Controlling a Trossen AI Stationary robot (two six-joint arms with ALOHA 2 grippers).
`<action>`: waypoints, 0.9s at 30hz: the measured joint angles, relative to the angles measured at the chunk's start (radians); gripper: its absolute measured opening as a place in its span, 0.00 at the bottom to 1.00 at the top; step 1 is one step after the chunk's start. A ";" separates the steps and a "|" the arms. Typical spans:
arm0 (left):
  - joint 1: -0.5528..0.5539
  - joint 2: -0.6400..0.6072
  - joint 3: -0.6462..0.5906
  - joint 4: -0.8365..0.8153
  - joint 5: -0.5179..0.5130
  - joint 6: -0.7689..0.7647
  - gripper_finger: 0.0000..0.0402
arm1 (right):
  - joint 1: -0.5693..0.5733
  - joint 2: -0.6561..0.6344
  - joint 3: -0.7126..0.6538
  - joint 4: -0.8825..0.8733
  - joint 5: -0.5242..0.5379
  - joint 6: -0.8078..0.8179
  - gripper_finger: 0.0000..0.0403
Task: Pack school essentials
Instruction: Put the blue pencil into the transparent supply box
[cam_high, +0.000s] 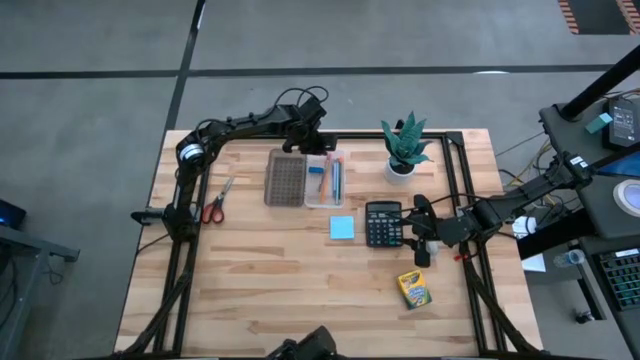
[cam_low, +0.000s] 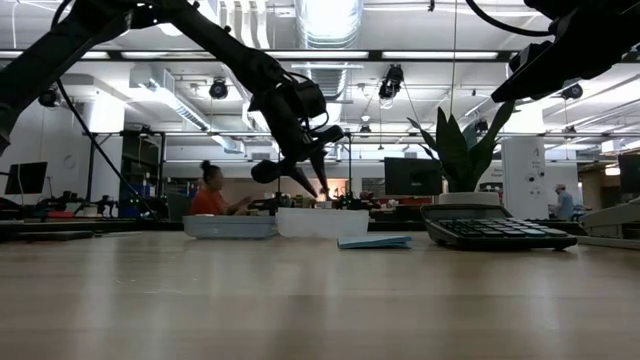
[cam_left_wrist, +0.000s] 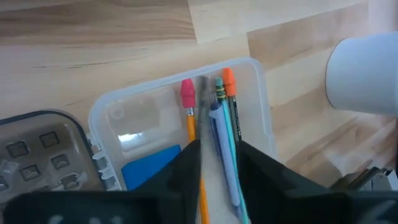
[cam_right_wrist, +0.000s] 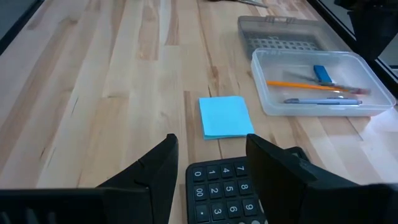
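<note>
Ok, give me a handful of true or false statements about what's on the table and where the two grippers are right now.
1. The scissors lie inside the clear case. False: they lie on the bare table near the left arm's base.
2. The left gripper is over the clear case. True.
3. The sticky pad lies beside the calculator. True.
4. The crayon box sits on top of the calculator. False: it lies apart on the table, nearer the front edge.
5. The right gripper holds the sticky pad. False: its fingers are open and empty above the calculator.
</note>
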 joint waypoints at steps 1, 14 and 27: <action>0.000 0.000 0.000 0.000 0.000 0.000 0.23 | 0.000 0.000 0.000 0.000 0.000 0.000 0.44; -0.017 -0.018 -0.001 0.003 0.000 0.097 0.34 | 0.000 0.000 0.001 0.000 -0.001 -0.004 0.44; -0.247 -0.074 -0.002 0.011 -0.044 0.653 0.19 | 0.000 0.000 0.001 0.000 0.005 -0.010 0.44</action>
